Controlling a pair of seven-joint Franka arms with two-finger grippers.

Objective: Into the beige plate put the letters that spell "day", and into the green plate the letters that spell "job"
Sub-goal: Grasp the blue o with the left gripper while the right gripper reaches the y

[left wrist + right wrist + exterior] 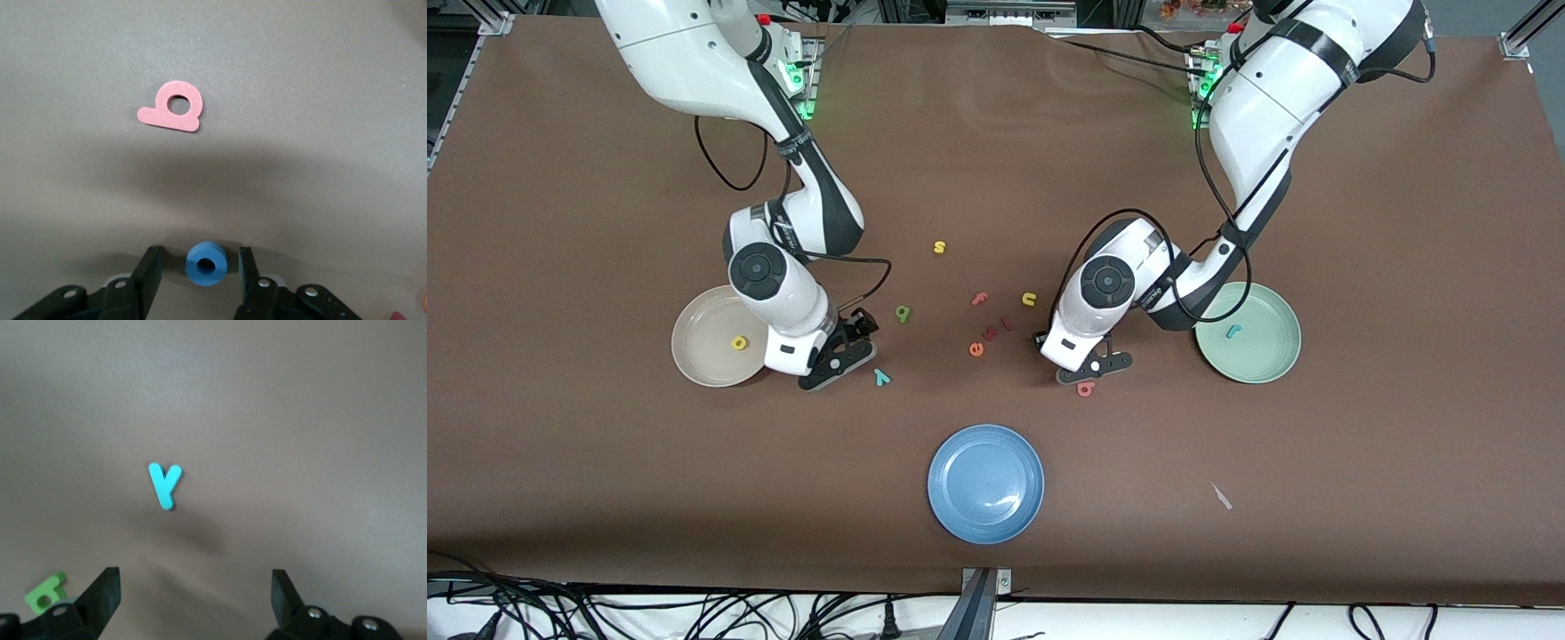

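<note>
Blue o | between left gripper fingers, apart, low over table | right gripper spread

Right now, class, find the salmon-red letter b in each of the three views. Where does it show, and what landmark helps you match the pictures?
Front view: the salmon-red b lies on the brown table, just nearer the camera than the left gripper.
Left wrist view: the b lies flat, apart from the blue o between the fingers.
Right wrist view: not in it.
Shared landmark: the left gripper, close beside the b.
</note>
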